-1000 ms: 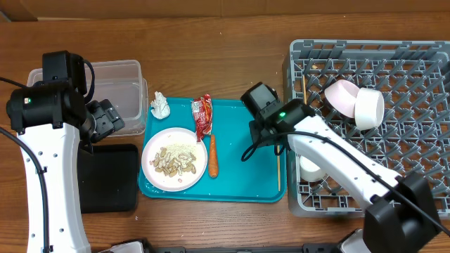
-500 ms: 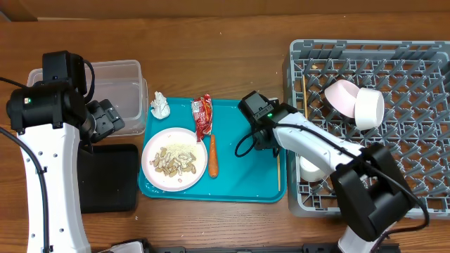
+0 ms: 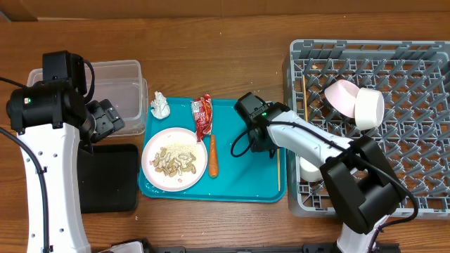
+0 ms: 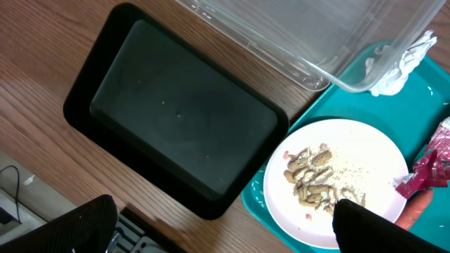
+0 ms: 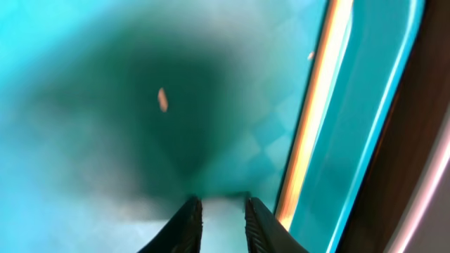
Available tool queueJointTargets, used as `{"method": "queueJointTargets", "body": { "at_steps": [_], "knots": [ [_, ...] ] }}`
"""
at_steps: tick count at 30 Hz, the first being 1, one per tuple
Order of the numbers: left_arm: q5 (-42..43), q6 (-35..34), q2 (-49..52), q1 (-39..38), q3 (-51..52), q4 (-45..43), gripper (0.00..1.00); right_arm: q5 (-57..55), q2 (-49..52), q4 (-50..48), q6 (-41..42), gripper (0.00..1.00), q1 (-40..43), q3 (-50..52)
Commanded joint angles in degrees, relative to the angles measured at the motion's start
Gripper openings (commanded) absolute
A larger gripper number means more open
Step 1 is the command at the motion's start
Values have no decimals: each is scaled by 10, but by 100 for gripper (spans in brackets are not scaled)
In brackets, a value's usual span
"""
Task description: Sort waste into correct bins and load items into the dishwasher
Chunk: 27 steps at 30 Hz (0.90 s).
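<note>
My right gripper point(image 3: 267, 146) points down at the teal tray's right part, its fingers point(image 5: 190, 219) slightly apart with nothing between them point(image 5: 221, 218). A wooden chopstick point(image 3: 278, 172) lies just right of it along the tray edge, blurred in the right wrist view point(image 5: 309, 119). The white plate point(image 3: 174, 158) holds beige food scraps point(image 4: 316, 179). The carrot point(image 3: 212, 156), red wrapper point(image 3: 202, 116) and white tissue point(image 3: 160, 105) lie beside it. My left gripper point(image 3: 105, 119) is wide open and empty point(image 4: 225, 235) above the black tray point(image 4: 176, 105) and clear tub point(image 3: 116, 88). Two bowls point(image 3: 355, 102) lie in the grey rack point(image 3: 408, 161).
The teal serving tray point(image 3: 246, 183) sits mid-table between the bins and the rack. A small white cup point(image 3: 309, 169) stands in the rack's near left corner, under my right arm. A thin wooden stick point(image 3: 304, 95) stands at the rack's left side.
My right gripper has moved a little left and down over the teal tray, beside the chopstick. The left arm has not moved.
</note>
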State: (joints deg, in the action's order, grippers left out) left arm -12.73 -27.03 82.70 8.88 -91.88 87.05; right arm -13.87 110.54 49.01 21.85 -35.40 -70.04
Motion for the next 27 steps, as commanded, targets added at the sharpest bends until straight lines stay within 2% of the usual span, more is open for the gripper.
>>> {"method": "queueJointTargets", "body": {
  "at_steps": [1, 5, 9, 12, 20, 27],
  "knots": [
    [-12, 4, -6, 2, -9, -1, 100, 11, 15, 14, -9, 24, -20, 3],
    [-12, 4, -6, 2, -9, -1, 100, -43, 13, 19, -3, 42, -21, 2],
    [-12, 4, -6, 2, -9, -1, 100, -89, 14, 19, 9, 45, -9, 3],
    [-12, 4, -6, 2, -9, -1, 100, -83, 14, 5, 8, 46, 5, 3],
    [-12, 4, -6, 2, -9, -1, 100, 16, 15, -43, 4, 46, 18, 35],
    [-12, 4, -6, 2, -9, -1, 100, 45, 14, -37, -42, 42, 11, 52]
  ]
}}
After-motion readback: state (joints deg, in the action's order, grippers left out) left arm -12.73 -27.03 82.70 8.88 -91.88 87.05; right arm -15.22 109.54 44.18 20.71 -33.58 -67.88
